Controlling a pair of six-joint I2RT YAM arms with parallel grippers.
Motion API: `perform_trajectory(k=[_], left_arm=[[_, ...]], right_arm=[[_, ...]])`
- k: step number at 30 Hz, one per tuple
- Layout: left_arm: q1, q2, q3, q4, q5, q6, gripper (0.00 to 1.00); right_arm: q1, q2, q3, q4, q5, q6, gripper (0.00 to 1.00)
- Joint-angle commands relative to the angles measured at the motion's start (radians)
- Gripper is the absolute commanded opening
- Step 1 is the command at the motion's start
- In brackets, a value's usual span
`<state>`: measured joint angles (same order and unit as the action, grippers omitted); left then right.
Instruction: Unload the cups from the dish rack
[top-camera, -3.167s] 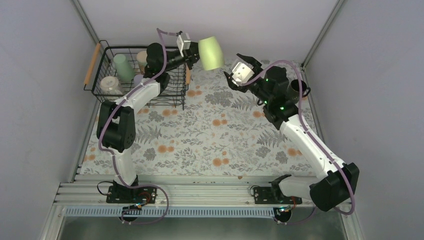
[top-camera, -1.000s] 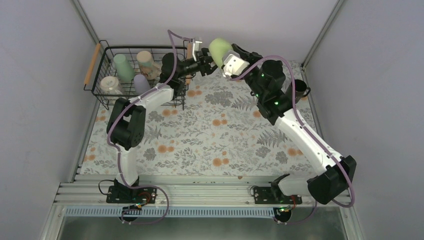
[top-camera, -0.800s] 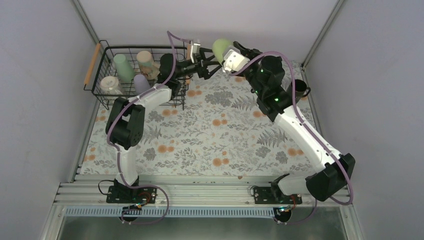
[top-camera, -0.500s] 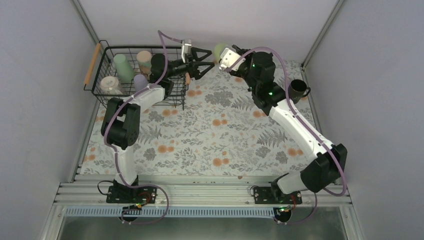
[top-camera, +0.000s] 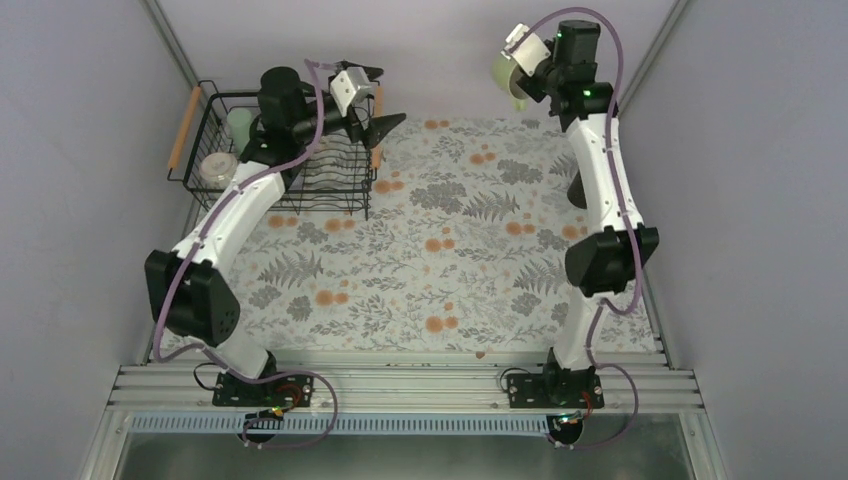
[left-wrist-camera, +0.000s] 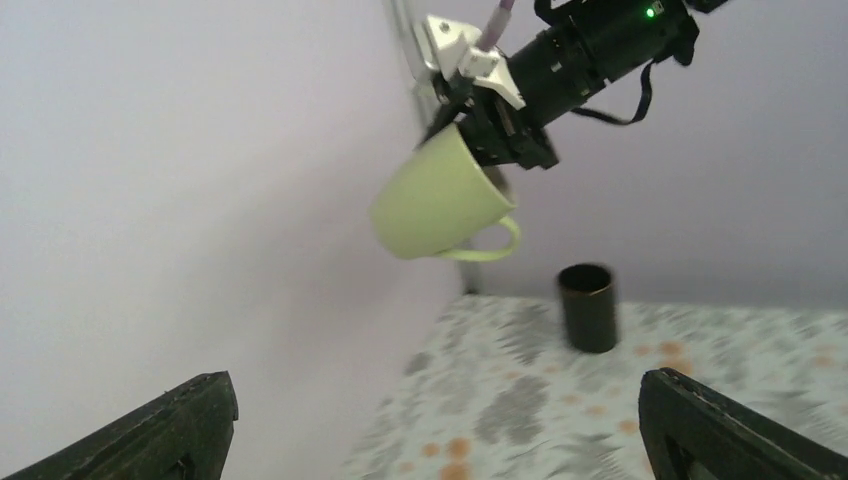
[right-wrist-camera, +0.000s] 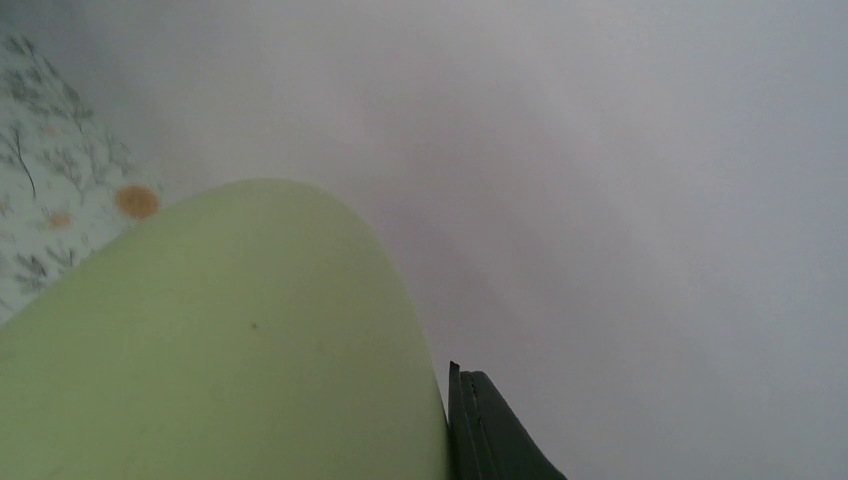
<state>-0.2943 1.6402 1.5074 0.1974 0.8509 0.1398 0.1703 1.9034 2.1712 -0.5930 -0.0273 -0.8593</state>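
Right gripper (left-wrist-camera: 490, 118) clamps green mug (left-wrist-camera: 440, 200) at rim, high over table (top-camera: 440, 250), 1 o'clock. Lower slowly, land upright beside black cup (left-wrist-camera: 587, 307). Left gripper (top-camera: 378, 95) spread wide, empty, over rack (top-camera: 182, 130), 11 o'clock.

Robot lab test cell, not a real kitchen. 2 white-and-black manipulators, left arm (top-camera: 232, 205) and right arm (top-camera: 600, 175), sit bolted to a slotted aluminium rail (top-camera: 400, 385) at the near edge. Plain grey panels (top-camera: 70, 220) close off 3 sides, with bare metal corner posts (top-camera: 172, 40). Exposed purple cables (top-camera: 335, 405) run along the arms, and a green status LED (top-camera: 586, 92) is lit on the right one. The only domestic items read as props: floral tablecloth (top-camera: 420, 260), black wire dish rack (top-camera: 330, 165), light green mug (left-wrist-camera: 440, 195), black cup (left-wrist-camera: 587, 305), other cups in the rack. The sheet (top-camera: 400, 460) below the rail looks like bare metal, but that's hard to tell from this angle.
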Motion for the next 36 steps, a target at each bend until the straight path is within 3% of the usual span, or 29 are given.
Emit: perform_trajectory(k=[1, 6, 9, 22, 36], left_arm=[[0.007, -0.05, 0.069, -0.359, -0.272, 0.462, 1.0], [0.03, -0.043, 0.135, -0.486, -0.528, 0.696, 1.0], [0.069, -0.026, 0.165, -0.52, -0.594, 0.781, 1.0], [0.23, 0.021, 0.178, -0.637, -0.606, 0.928, 1.0], [0.272, 0.047, 0.173, -0.651, -0.659, 0.915, 1.0]], right_arm=[[-0.043, 0.133, 0.181, -0.332, -0.072, -0.003, 0.03], [-0.065, 0.193, 0.092, -0.446, -0.021, -0.054, 0.03], [-0.09, 0.266, 0.117, -0.536, -0.015, -0.056, 0.03], [-0.171, 0.427, 0.142, -0.668, 0.092, -0.058, 0.04], [-0.219, 0.499, 0.172, -0.565, 0.158, -0.062, 0.04]])
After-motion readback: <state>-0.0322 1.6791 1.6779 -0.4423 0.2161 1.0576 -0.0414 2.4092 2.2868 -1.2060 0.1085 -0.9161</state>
